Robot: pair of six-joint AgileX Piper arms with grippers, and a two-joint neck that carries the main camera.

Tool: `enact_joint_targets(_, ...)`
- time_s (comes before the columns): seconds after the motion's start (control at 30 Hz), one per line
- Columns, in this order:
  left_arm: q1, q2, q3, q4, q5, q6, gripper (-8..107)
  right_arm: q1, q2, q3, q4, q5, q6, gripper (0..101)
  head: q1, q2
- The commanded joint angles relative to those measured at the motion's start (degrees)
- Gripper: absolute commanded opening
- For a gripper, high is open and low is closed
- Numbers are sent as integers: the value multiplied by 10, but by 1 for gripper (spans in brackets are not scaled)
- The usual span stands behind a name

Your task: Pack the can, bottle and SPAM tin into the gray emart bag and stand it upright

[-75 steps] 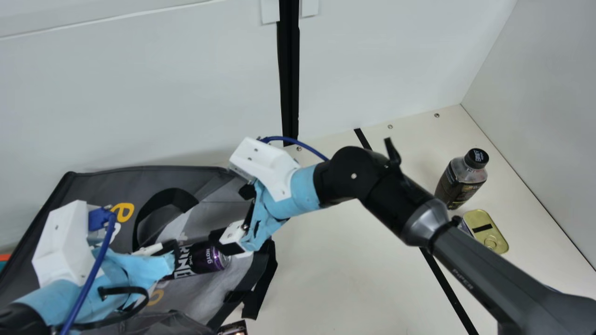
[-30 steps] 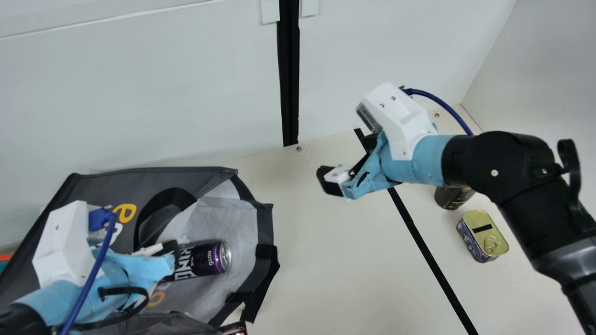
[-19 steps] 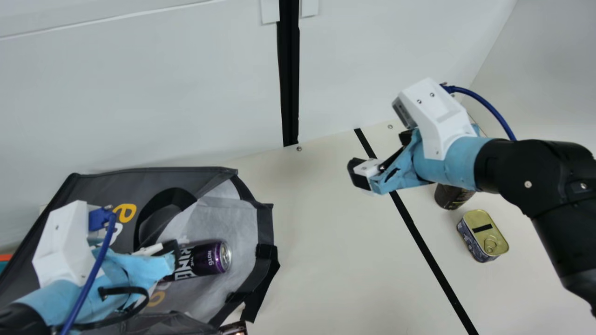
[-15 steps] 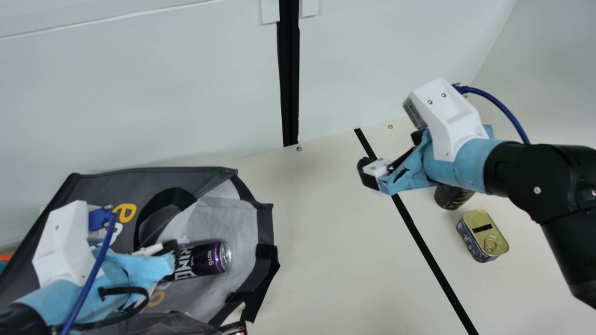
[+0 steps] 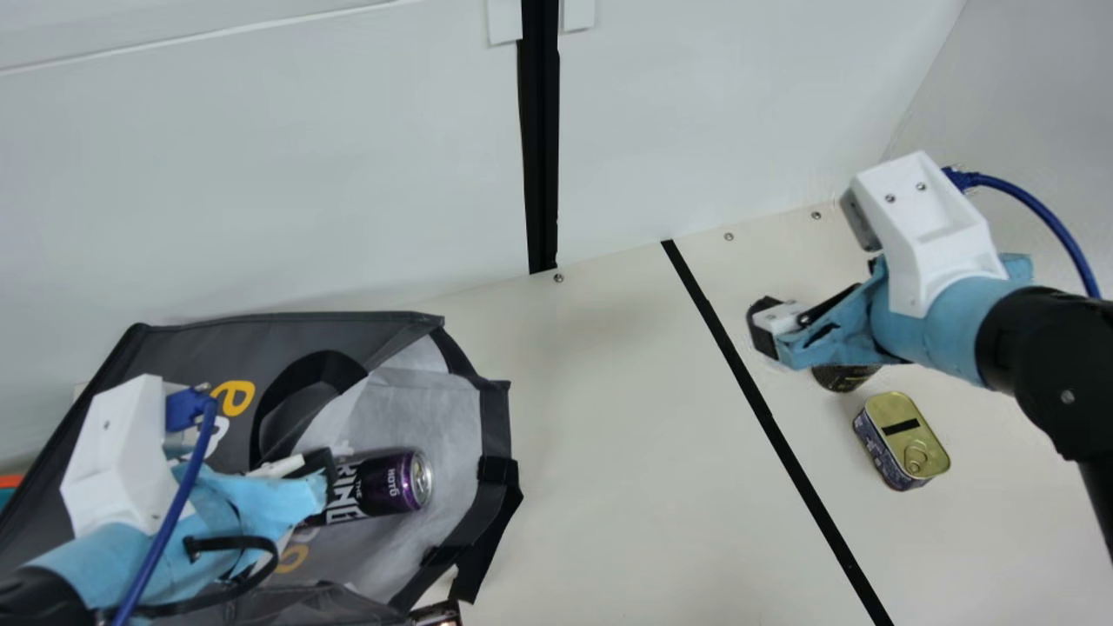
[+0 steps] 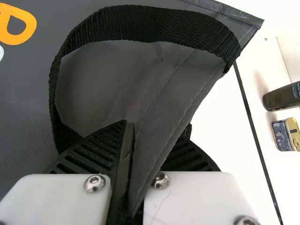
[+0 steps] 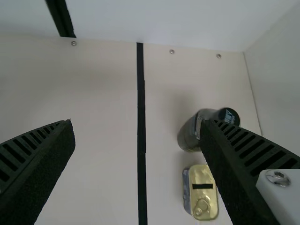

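In the main view the gray emart bag (image 5: 200,348) lies on its side at the left, its mouth facing right. Inside the mouth rests the purple can (image 5: 383,483). My left gripper (image 5: 323,474) is at the bag; in the left wrist view my left gripper (image 6: 129,164) is shut on the bag's edge, beside the black handle. My right gripper (image 5: 765,326) hangs over the table's right part, partly hiding the dark bottle (image 5: 842,376). The SPAM tin (image 5: 902,439) stands just in front of the bottle. In the right wrist view my right gripper (image 7: 136,154) is wide open and empty, with bottle (image 7: 190,133) and tin (image 7: 202,192) beyond one finger.
A black tape line (image 5: 783,435) crosses the cream table (image 5: 626,452) between bag and tin. White walls rise behind and at the right. A small dark object (image 5: 437,614) sits at the main view's bottom edge.
My right arm has moved away from the bag and can to the right, toward the bottle. The can, hidden in part earlier, now shows more fully. My left arm has kept still.
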Motion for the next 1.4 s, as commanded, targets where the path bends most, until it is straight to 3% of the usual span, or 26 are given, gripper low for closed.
enact_joint_targets(0.0, 0, 0, 0, 0, 0, 0, -8, -3, -4, 0, -16, 7, 12, 95, -13, -1)
enact_joint_targets(0.83, 0, 0, 0, 0, 0, 0, -8, -36, -35, -59, -132, 126, 106, 95, -13, -1)
enact_joint_targets(1.37, 0, 0, 0, 0, 0, 0, -8, -98, -55, -40, -112, 126, 102, 95, -13, -1)
